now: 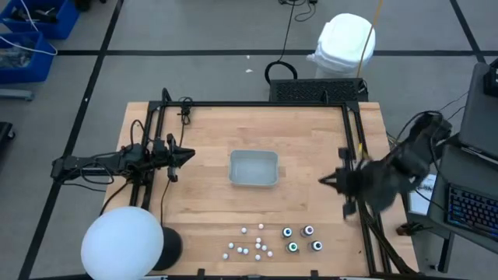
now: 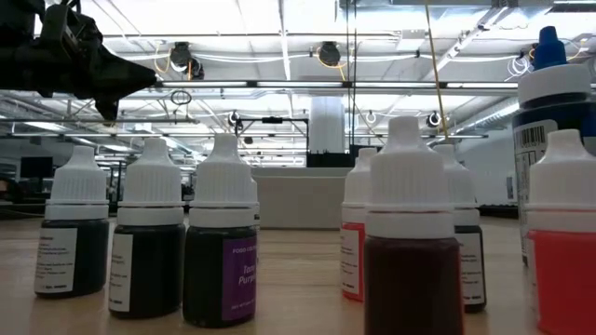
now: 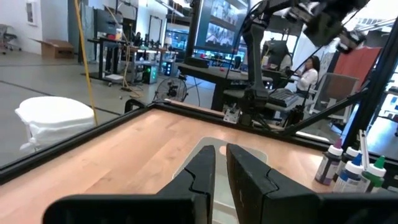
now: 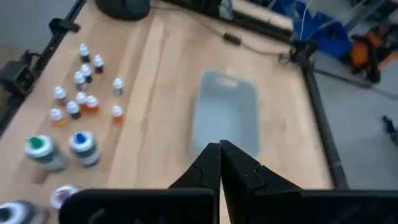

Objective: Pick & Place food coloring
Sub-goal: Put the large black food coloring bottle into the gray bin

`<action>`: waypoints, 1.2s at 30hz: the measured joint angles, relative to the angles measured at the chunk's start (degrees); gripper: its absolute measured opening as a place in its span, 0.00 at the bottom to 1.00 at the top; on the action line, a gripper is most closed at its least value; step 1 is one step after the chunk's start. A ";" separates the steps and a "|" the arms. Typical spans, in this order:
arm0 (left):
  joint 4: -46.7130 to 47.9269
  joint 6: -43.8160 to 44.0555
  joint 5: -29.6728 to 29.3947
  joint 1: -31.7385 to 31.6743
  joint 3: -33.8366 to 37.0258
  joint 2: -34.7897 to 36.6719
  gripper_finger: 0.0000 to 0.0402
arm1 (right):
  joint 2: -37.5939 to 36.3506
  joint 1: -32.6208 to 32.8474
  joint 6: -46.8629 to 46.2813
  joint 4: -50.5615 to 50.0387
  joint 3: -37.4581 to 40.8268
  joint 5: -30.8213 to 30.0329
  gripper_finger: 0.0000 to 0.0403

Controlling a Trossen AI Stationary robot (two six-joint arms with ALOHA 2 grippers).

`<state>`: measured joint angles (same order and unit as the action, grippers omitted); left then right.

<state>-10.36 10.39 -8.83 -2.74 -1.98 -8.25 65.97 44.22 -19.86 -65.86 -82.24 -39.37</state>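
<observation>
Right tool [image 1: 324, 181] beside tray [image 1: 254, 168]; bottles [image 1: 302, 239] near.

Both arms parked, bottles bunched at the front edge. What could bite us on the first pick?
1. The small bottles stand packed together; a gripper going for one may topple its neighbours.
2. The four bigger bottles sit near the table's front edge; a nudge could roll one off.
3. The right gripper is shut and must open first.

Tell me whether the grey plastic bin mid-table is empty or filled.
Empty: the grey plastic bin shows only its bare floor; all bottles stand outside it.
</observation>
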 joint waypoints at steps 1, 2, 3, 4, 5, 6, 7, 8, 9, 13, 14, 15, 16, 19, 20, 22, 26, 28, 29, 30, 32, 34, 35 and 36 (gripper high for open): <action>0.21 -0.02 0.02 0.00 0.00 0.00 0.12 | 1.53 1.85 -2.73 -1.83 0.09 -0.47 0.00; 0.89 -0.19 0.21 0.00 0.00 0.02 0.12 | 3.36 3.42 -4.84 -2.89 0.11 -1.06 0.00; 1.73 -0.20 0.46 0.00 0.00 0.00 0.12 | 5.02 4.66 -6.17 -3.84 0.11 -1.10 0.00; 2.59 -0.39 0.88 0.00 0.00 0.00 0.12 | 6.63 5.77 -7.14 -4.68 0.12 -1.03 0.00; 3.21 -1.02 1.19 0.00 0.00 0.00 0.12 | 8.15 6.89 -8.47 -5.35 0.13 -1.05 0.00; 3.60 -1.78 1.37 0.00 0.00 0.00 0.12 | 9.49 7.89 -10.11 -5.86 0.13 -1.07 0.00; 3.80 -2.40 1.34 0.00 0.00 0.00 0.12 | 10.72 8.75 -12.01 -6.34 0.13 -1.00 0.00; 3.81 -3.01 1.30 0.00 0.00 0.00 0.12 | 11.92 9.43 -14.25 -6.57 0.13 -0.81 0.00; 3.65 -3.74 1.30 0.00 0.00 0.00 0.12 | 12.91 10.00 -16.86 -6.63 0.13 -0.20 0.00; 2.56 -6.37 1.29 0.00 0.00 0.02 0.12 | 16.04 13.18 -29.33 -6.90 0.13 1.56 0.00; 2.59 -6.83 1.29 0.00 0.00 0.00 0.12 | 16.77 14.08 -32.41 -6.86 0.13 1.68 0.00; 2.53 -7.36 1.29 0.00 0.00 0.00 0.12 | 17.53 14.82 -35.13 -6.86 0.13 1.89 0.00; 2.33 -7.84 1.28 0.00 0.00 0.01 0.12 | 18.31 15.46 -37.40 -6.75 0.13 2.12 0.00; 1.05 -9.03 1.28 -0.01 0.00 0.01 0.12 | 20.17 16.18 -40.98 -5.64 0.13 4.92 0.03; 0.64 -9.04 1.27 0.00 0.00 0.02 0.12 | 20.56 16.18 -41.11 -4.88 0.13 6.44 0.04; 0.15 -9.00 1.26 0.00 0.00 0.02 0.12 | 21.21 16.01 -40.73 -3.39 0.14 8.56 0.09; -0.30 -9.00 1.26 -0.02 0.00 0.02 0.12 | 21.85 15.01 -37.84 0.16 0.15 9.69 0.19; -0.30 -9.04 1.26 -0.01 0.00 0.01 0.12 | 21.99 14.55 -35.18 3.02 0.15 9.76 0.25; -0.30 -9.04 1.27 0.00 0.00 0.02 0.12 | 22.04 14.19 -33.79 4.68 0.15 9.83 0.28; -0.30 -9.04 1.28 0.00 0.00 0.00 0.12 | 22.04 13.85 -32.36 6.09 0.15 9.91 0.30; -0.30 -9.04 1.26 0.00 0.00 0.00 0.12 | 22.04 13.51 -30.45 7.79 0.15 10.04 0.35; -0.30 -9.04 1.26 0.00 0.00 0.00 0.12 | 22.04 13.16 -30.25 7.77 0.15 10.11 0.39; -0.30 -9.04 1.26 0.00 0.00 0.01 0.12 | 22.02 13.07 -30.60 7.81 0.42 10.13 0.41; -0.30 -9.04 1.26 0.00 0.00 0.02 0.12 | 21.99 12.95 -31.24 8.10 0.88 10.14 0.43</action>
<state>-10.66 1.34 -7.57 -2.74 -1.98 -8.23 87.96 57.17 -51.10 -57.77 -81.36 -29.22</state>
